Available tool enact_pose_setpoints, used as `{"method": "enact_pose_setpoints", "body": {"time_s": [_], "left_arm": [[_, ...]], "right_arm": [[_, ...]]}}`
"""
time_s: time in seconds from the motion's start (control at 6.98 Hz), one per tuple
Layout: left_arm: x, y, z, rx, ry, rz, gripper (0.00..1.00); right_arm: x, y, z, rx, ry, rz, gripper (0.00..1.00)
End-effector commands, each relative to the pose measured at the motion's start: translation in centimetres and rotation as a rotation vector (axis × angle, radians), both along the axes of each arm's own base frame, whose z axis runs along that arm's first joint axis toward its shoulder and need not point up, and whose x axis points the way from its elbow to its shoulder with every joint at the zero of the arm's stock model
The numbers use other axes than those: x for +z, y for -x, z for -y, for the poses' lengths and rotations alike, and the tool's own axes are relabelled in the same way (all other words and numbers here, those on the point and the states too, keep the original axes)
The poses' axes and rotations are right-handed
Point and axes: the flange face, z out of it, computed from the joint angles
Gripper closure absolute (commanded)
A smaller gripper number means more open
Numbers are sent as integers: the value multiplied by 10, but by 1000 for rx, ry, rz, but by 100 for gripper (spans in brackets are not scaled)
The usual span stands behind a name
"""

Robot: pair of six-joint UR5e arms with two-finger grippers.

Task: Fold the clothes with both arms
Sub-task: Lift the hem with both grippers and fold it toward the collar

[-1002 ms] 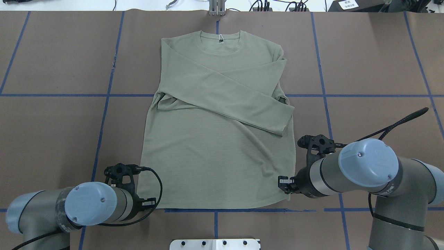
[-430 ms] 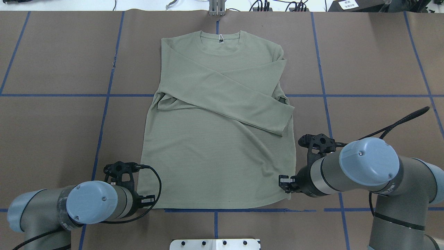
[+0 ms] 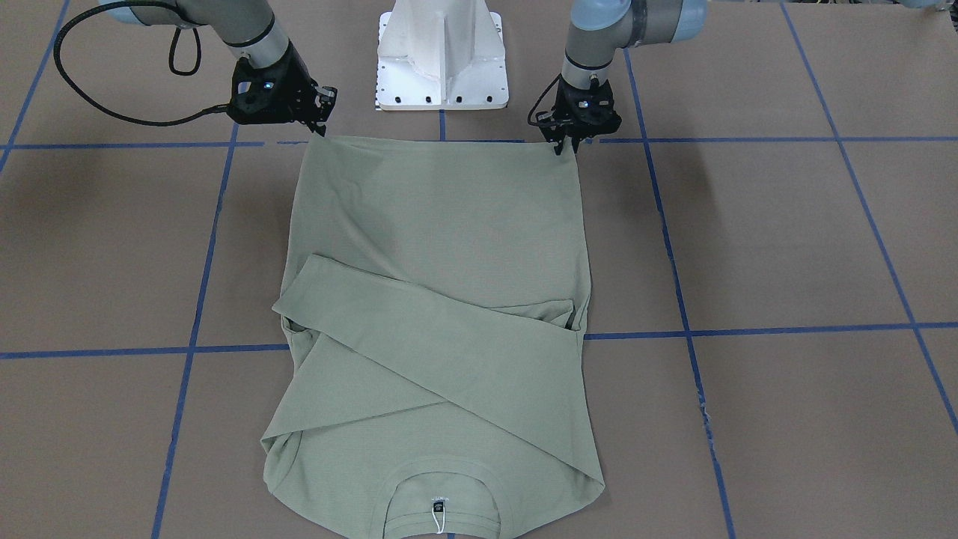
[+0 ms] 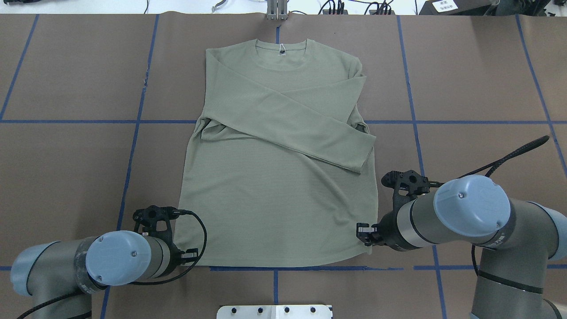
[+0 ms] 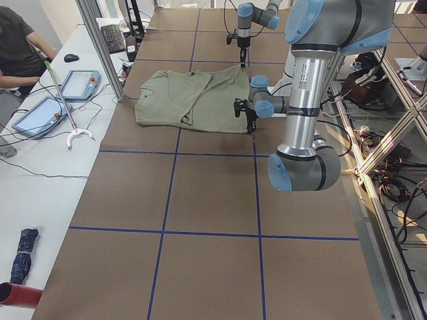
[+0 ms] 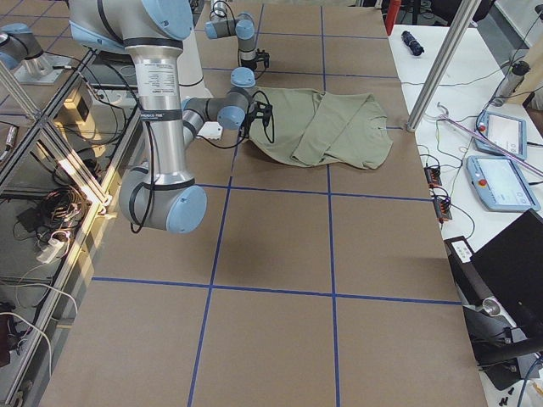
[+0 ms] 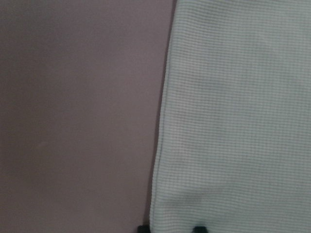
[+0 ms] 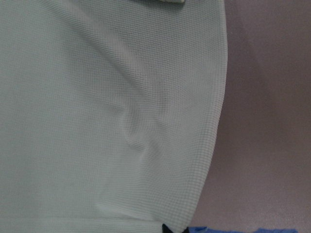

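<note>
The sage-green long-sleeved knit shirt (image 4: 274,199) lies on the brown, blue-taped desk (image 4: 66,177), its sleeves (image 4: 288,122) crossed over the chest. The black two-finger left hand (image 3: 566,147) straddles one hem corner, narrowly parted. The right hand (image 3: 320,129) is at the other corner; it is closed, holding that corner up.

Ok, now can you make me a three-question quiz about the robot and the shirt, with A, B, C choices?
1. The left gripper and right gripper are at the shirt's:
A. collar
B. hem corners
C. cuffs

2. The shirt is:
A. red
B. white
C. sage-green

3. The sleeves are:
A. spread sideways
B. crossed over the body
C. rolled up

Answers:
1 B, each gripper sits by one bottom corner.
2 C, the shirt is pale green throughout.
3 B, both sleeves lie folded across the chest.
</note>
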Motion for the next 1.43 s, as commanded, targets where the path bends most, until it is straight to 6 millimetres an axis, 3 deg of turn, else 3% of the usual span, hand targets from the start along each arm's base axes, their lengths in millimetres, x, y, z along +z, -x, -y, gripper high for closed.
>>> {"method": "enact_pose_setpoints", "body": {"time_s": [0.0, 0.43, 0.72, 0.86, 1.0, 1.15, 1.29], "left_arm": [[-10, 3, 0, -1, 2, -13, 100], [-54, 40, -6, 0, 5, -28, 100], [-81, 70, -13, 2, -4, -58, 100], [-100, 86, -24, 18, -5, -76, 100], [-122, 106, -52, 73, 0, -93, 100], [-143, 128, -82, 155, 29, -119, 100], [-151, 134, -97, 176, 55, -139, 100]], "right_arm": [[1, -3, 2, 4, 3, 0, 100], [-11, -20, 4, 16, -4, 27, 100], [-17, -65, -21, -31, 26, 55, 100], [-20, -92, -38, -79, 69, 70, 100], [-31, -107, -53, -141, 101, 103, 100], [-42, -111, -66, -215, 131, 136, 100], [-51, -117, -72, -240, 136, 159, 100]]}}
